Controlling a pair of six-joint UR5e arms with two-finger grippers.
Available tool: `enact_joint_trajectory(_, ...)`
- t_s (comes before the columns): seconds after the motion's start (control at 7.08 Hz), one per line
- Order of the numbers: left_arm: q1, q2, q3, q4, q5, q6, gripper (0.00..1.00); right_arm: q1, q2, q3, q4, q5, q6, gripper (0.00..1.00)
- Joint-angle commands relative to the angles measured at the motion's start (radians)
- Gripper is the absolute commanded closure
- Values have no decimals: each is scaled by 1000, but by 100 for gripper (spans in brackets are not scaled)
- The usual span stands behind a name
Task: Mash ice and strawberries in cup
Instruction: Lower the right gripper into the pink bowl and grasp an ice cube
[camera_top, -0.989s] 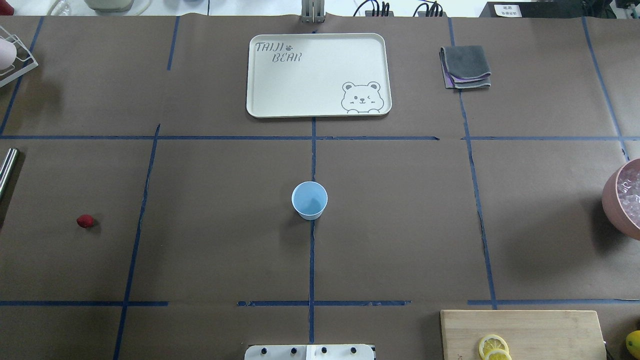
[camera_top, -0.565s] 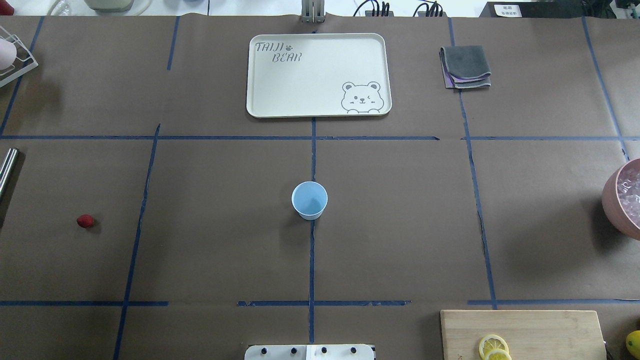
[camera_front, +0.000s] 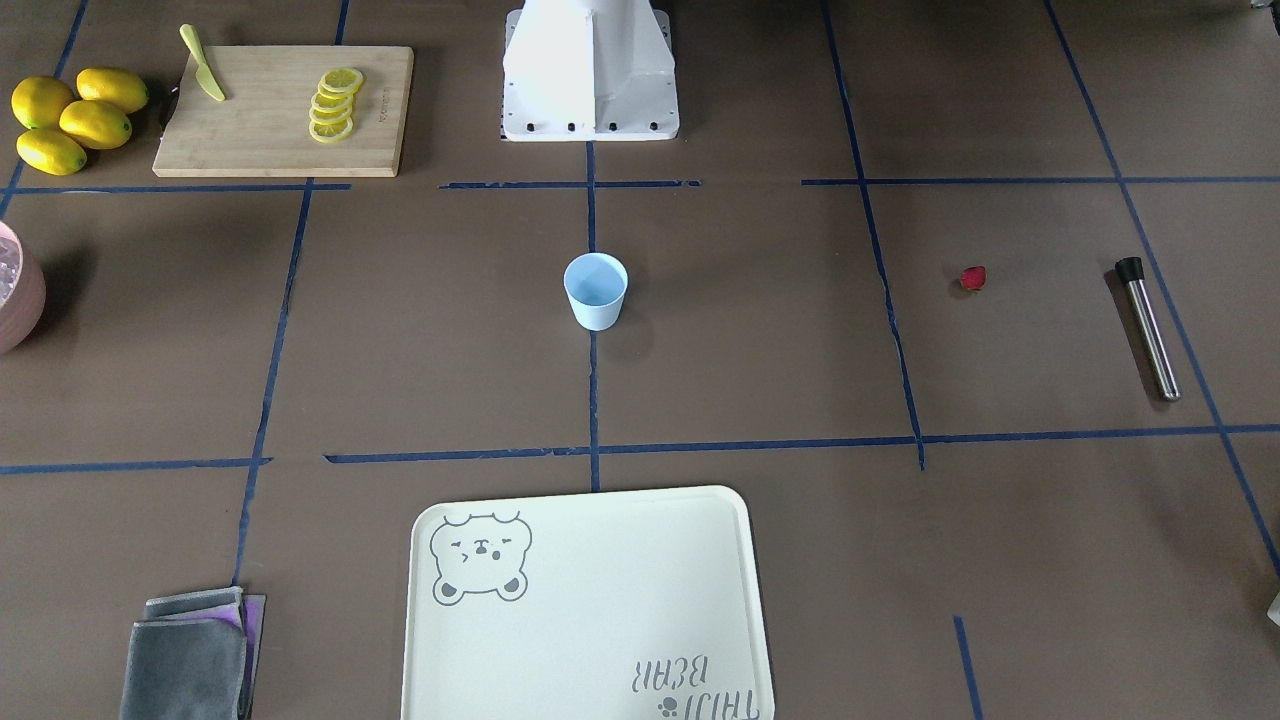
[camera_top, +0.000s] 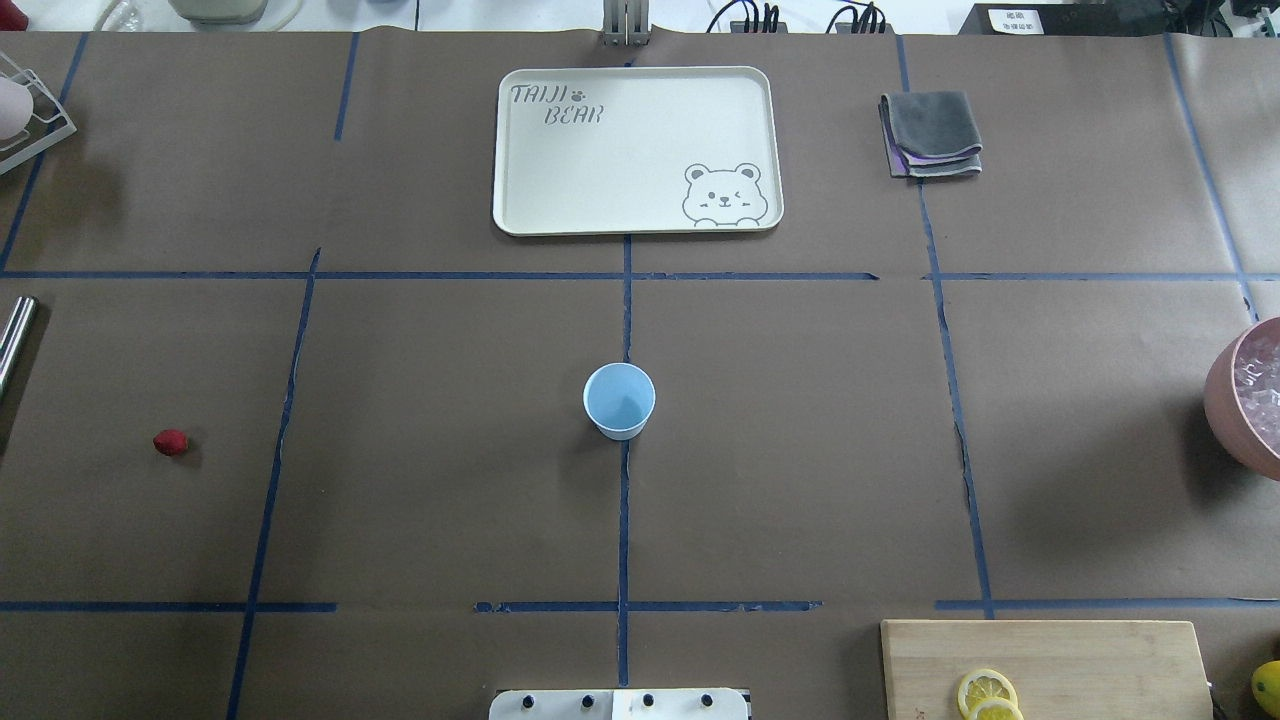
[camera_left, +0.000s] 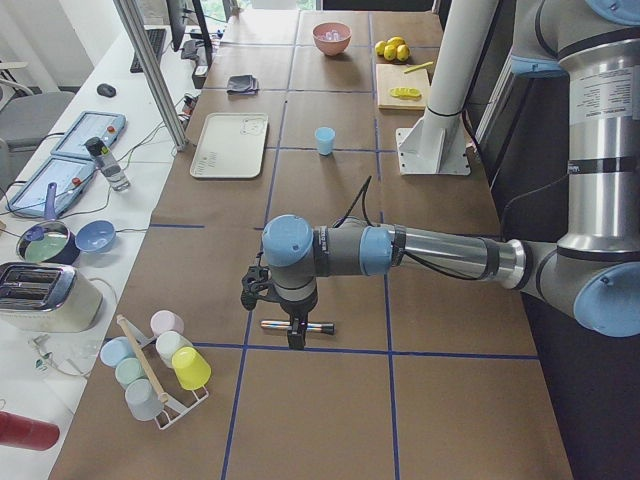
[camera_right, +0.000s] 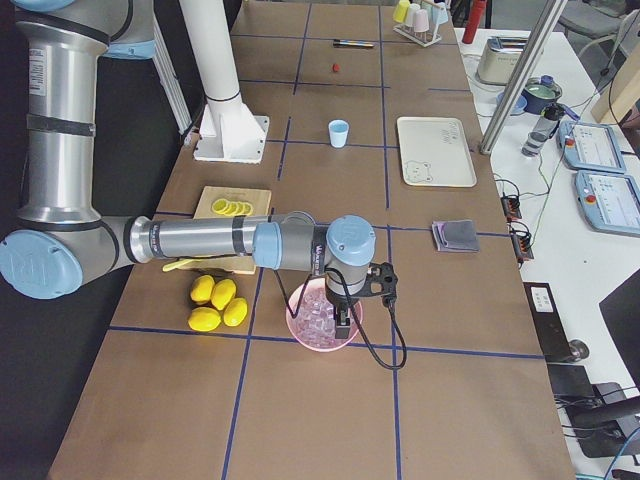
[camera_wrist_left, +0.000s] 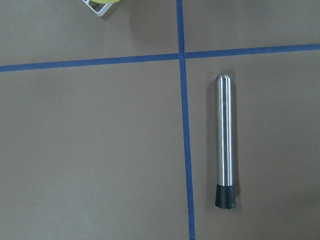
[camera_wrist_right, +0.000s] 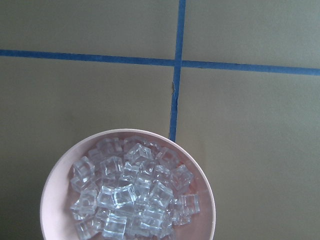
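Jaw state cannot be told for the left gripper (camera_left: 295, 336) or right gripper (camera_right: 341, 322); ice (camera_wrist_right: 125, 195) lies in the bowl (camera_wrist_right: 57, 175) directly beneath the right one, cup (camera_top: 619, 400) and strawberry (camera_top: 170, 442) well away from both, so slick cubes may slip loose during the carry.

Bright, even indoor light; all views sharp.
Soft shadows fall beside the cup (camera_front: 594, 312) and pink bowl (camera_top: 1222, 405); the steel muddler (camera_wrist_left: 224, 145) carries a thin glare streak; the ice (camera_wrist_right: 132, 192) glints.
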Motion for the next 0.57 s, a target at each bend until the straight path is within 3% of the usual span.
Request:
enact_joint_trajectory(0.0,1,4,-1,-3,-6,-2,0,-1,-23,4,2,16,0,0)
enact_joint_trajectory(0.28,-1,5,-14,-4,-30,-22,0,-28,-49,20,6,95,15,0)
enact_joint_trajectory(0.42,1,5,-14,-4,-49,-19,0,-75,-48,24,17,93,196,1)
